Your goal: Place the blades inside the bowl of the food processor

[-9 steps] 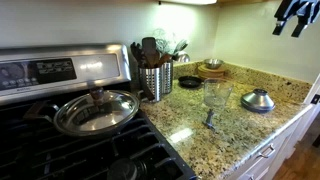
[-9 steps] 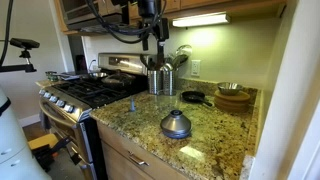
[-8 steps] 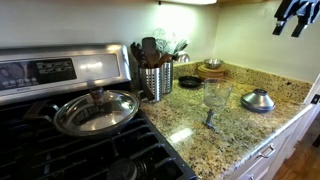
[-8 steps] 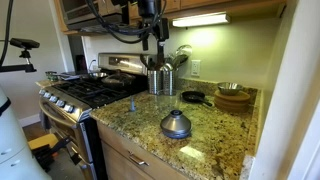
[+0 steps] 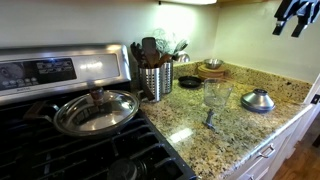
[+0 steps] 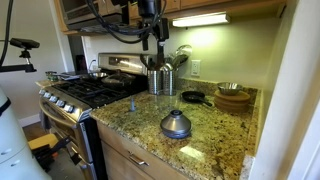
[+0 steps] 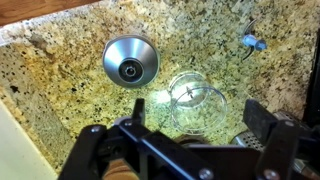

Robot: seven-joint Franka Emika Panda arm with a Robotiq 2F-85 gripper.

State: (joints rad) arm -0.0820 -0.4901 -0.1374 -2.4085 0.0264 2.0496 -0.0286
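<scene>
The blades point(image 5: 209, 120) are a small grey piece lying on the granite counter just in front of the clear bowl point(image 5: 215, 94). Both also show in the wrist view, the blades point(image 7: 252, 43) at the upper right and the bowl point(image 7: 190, 92) upright and empty in the middle. In an exterior view the blades point(image 6: 131, 105) lie near the stove's edge. My gripper point(image 7: 198, 114) is open and empty, high above the counter over the bowl. It shows in both exterior views point(image 5: 295, 15) point(image 6: 150, 35).
A silver dome-shaped object point(image 5: 258, 100) point(image 6: 176, 124) point(image 7: 130, 62) stands next to the bowl. A ribbed steel utensil canister point(image 5: 155, 80), a small black pan point(image 5: 190, 82) and a brown dish point(image 5: 212, 68) stand behind. A lidded pan point(image 5: 95, 110) sits on the stove.
</scene>
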